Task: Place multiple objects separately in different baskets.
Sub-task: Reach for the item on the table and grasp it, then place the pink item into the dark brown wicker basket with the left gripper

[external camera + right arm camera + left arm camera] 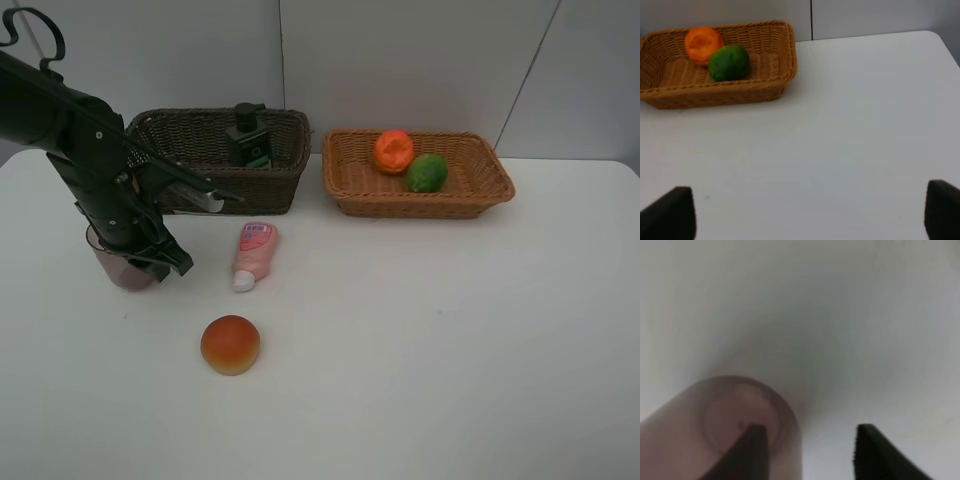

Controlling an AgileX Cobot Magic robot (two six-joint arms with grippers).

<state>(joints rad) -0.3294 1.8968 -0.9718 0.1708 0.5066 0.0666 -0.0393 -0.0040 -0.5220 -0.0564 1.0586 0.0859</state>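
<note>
Straddling the cup [720, 410] rim with my left gripper [810, 440], one finger seemingly inside and one outside, I cannot tell whether the wall is pinched yet (the gap looks wide). My right gripper [810, 210] hangs spread wide. Next, I judge, I must clamp firmly, lift straight, and carry it over to the dark basket [200, 190] holding the bottle [247, 135].
</note>
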